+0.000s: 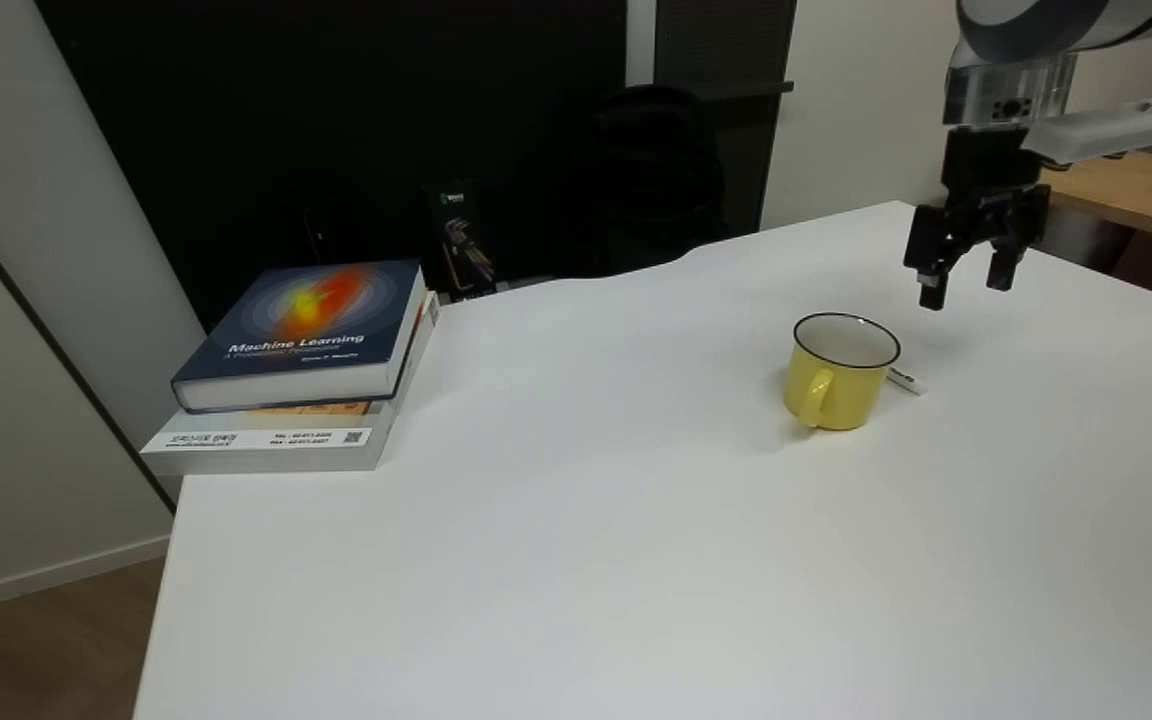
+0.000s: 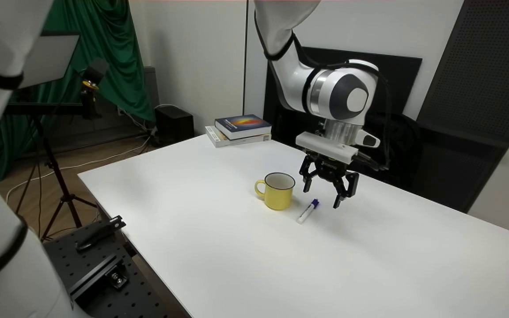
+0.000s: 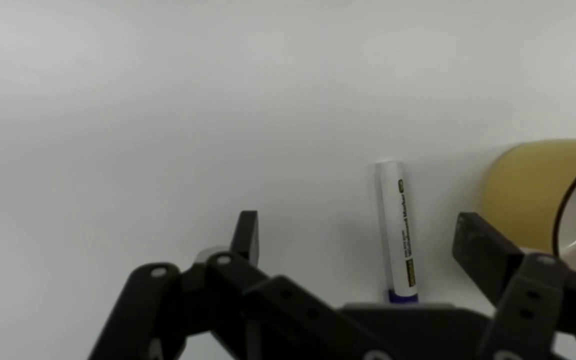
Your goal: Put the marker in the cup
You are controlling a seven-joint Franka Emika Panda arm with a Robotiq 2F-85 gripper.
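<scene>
Jaws spread wide on the black two-fingered gripper [image 2: 321, 194], fingertips down, hanging above the smooth white table [image 2: 369, 265] at the end of the white, rounded robot arm [image 2: 294, 86]. White cylindrical marker [image 3: 399, 230] with a blue-violet cap lies flat on the tabletop, lower than the fingertips. In the wrist view it lines up with the gap between the jaws, nearer the finger on that picture's right; cap end is toward the gripper body, and that body covers part of the cap.

Yellow enamel-look mug [image 2: 277, 198], white inside, thin dark rim, stands upright near the jaws, just beside the marker, a strip of table showing between them. Handle points away from the jaws. In the wrist view the right-hand finger overlaps the mug; in an exterior view the mug hides part of the marker.

Well apart from the jaws, at the table edge: dark blue hardcover book [image 1: 286, 340] with orange-yellow cover art, "Machine Learning" on it, resting on a thick white slab [image 1: 266, 455], book or box, can't tell. Off the table, far from the jaws: green draped cloth [image 2: 108, 48], black tripod [image 2: 61, 180].
</scene>
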